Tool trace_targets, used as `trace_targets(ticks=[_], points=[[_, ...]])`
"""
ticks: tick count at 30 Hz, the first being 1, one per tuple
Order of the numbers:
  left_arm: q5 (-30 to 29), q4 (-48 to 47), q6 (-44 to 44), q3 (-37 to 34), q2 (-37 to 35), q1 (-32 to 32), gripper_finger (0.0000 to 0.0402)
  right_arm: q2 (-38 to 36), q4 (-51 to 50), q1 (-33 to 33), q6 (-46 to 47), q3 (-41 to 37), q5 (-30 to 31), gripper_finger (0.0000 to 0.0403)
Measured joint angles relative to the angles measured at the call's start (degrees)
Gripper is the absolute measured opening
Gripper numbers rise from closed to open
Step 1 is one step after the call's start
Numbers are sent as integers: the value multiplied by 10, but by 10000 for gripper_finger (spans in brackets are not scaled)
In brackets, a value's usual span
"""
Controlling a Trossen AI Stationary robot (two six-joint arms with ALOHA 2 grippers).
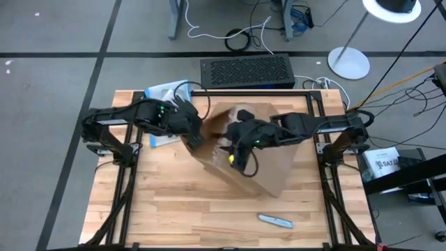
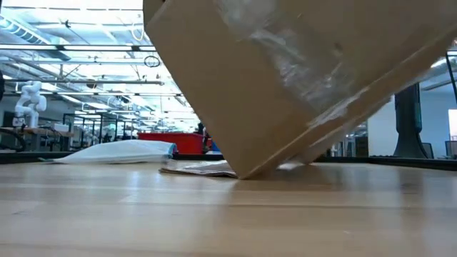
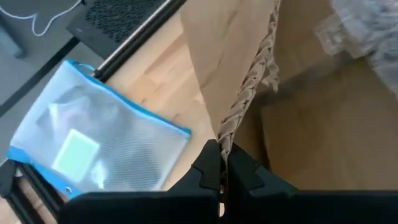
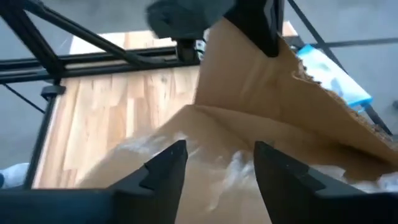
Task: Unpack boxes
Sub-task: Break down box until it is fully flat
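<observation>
Clamping the torn flap edge, the left tool (image 3: 221, 163) holds the tipped box (image 1: 254, 164) right at its tips, while the right tool (image 4: 214, 163) hovers partly open just above the opening.

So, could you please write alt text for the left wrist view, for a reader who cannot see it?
The left gripper is shut on the torn corrugated edge of a brown cardboard box flap. Beside it, a clear plastic pouch with a blue edge lies on the wooden table.

Overhead, tabletop, two close wrist views
</observation>
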Motion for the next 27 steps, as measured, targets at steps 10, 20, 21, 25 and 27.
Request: trace_targets(ticks=[10,20,21,25,27], points=[[-26,-14,-11,1,-45,21,0,5,-135,3,15,-3,13,185],[3,-3,-12,6,-50,20,0,6,-82,-6,22,-3,17,185],[6,-2,-9,6,-50,18,0,3,-76,-8,22,-3,13,185],[18,8,17,6,-52,9,0,-8,-63,-28,38,15,-65,185],[19,9,18,6,-51,4,0,-10,-74,-50,67,42,-113,185]])
